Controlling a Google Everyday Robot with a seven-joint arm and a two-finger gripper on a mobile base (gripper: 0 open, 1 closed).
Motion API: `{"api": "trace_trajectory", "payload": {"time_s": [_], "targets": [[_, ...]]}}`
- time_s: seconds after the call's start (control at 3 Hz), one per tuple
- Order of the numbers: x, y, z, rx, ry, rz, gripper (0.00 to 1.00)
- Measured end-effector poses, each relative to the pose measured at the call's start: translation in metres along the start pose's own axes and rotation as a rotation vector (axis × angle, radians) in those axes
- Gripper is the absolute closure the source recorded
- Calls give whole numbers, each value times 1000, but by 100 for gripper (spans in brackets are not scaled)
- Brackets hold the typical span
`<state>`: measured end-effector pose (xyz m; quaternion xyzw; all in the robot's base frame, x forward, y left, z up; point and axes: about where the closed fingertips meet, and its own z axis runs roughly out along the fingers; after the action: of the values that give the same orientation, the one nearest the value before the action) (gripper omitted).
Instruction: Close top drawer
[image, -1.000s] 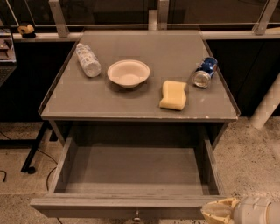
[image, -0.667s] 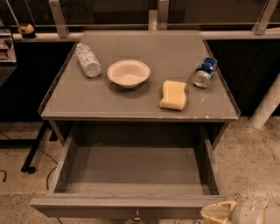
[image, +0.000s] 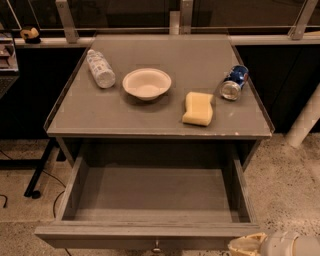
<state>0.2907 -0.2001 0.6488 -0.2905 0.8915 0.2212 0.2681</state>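
Note:
The top drawer is pulled fully out from under the grey cabinet top. It is wide, deep and empty inside. Its front panel runs along the bottom of the camera view, with the small round knob just showing at the centre. My gripper shows at the bottom right corner, cream-coloured at the tip with a white wrist behind it. It sits right by the right end of the drawer front.
On the cabinet top lie a plastic bottle on its side, a white bowl, a yellow sponge and a blue can on its side. A white post stands at the right. Dark stand legs and cables are at the left.
The gripper has sunk slightly lower in the bottom right corner. The drawer and the items on top have not moved.

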Motion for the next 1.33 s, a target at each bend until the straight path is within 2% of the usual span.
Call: {"api": "trace_trajectory", "payload": {"time_s": [0.33, 0.67, 1.33], "targets": [[-2, -9, 12, -10, 16, -4, 100], [-15, -21, 26, -25, 25, -38, 100], [-66, -50, 49, -7, 20, -143, 100]]}}
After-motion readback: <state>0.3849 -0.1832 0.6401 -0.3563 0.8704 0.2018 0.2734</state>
